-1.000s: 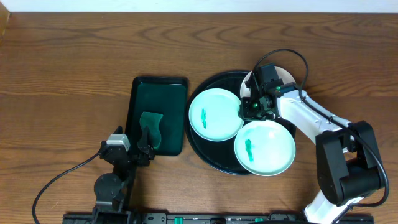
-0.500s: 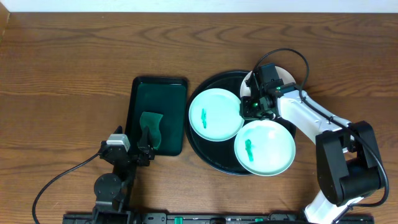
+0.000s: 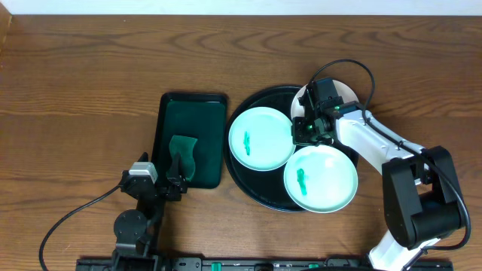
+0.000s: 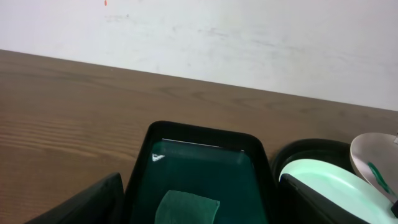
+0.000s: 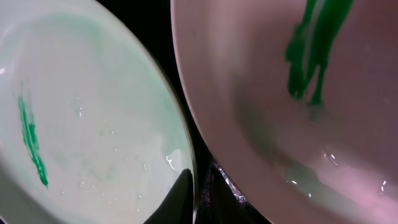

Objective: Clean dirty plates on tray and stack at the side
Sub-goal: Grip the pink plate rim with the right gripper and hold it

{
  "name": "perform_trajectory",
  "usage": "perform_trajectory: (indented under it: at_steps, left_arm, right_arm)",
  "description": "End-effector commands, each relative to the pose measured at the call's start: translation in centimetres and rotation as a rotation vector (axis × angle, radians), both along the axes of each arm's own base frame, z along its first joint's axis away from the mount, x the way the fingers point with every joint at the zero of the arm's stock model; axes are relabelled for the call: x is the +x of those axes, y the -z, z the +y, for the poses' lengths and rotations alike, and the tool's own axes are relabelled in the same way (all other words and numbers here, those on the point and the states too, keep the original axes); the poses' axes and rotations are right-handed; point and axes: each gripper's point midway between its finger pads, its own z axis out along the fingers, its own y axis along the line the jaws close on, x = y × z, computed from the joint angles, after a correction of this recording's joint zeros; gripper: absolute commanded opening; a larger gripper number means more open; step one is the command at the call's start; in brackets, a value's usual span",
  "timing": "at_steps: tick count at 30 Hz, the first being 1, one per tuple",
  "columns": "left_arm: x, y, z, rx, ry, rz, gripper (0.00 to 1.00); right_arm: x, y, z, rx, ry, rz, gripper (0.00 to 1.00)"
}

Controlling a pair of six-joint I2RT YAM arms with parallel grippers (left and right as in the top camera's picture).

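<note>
Plates (image 3: 260,138) crowd the black tray (image 3: 242,179): one at its left edge, one overhanging its near-right rim, one far right. Right gripper (image 3: 305,130) sits between them, closed or not I cannot tell; left gripper (image 4: 208,193) gapes wide.

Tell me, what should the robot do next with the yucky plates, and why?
Probably nip the right fingers shut on the rim of the pale mint plate beside them, before lifting. A fingertip sits right at that rim, but a firm grip isn't visible. It lies smeared green on the black tray, and the left fingers hang open above the sponge.
</note>
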Motion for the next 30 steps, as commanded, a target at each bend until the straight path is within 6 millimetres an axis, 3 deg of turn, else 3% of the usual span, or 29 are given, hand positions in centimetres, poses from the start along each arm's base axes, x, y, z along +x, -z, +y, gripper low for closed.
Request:
perform_trajectory:
  at_steps: [1,4,6,30]
  left_arm:
    - [-0.12,1.40,0.03,0.014,-0.001,0.045,0.79]
    - [-0.12,1.40,0.03,0.014,-0.001,0.045,0.79]
    - [-0.12,1.40,0.03,0.014,-0.001,0.045,0.79]
    - [-0.12,1.40,0.05,0.014,-0.002,0.045,0.79]
  right_arm:
    - [-0.31,0.53,0.01,-0.008,0.013,0.005,0.09]
    - [-0.41,0.56,0.38,-0.006,0.005,0.001,0.08]
    - [-0.46,0.57,0.47,-0.007,0.002,0.001,0.01]
    - [-0.34,0.52,0.47,-0.005,0.003,-0.003,0.01]
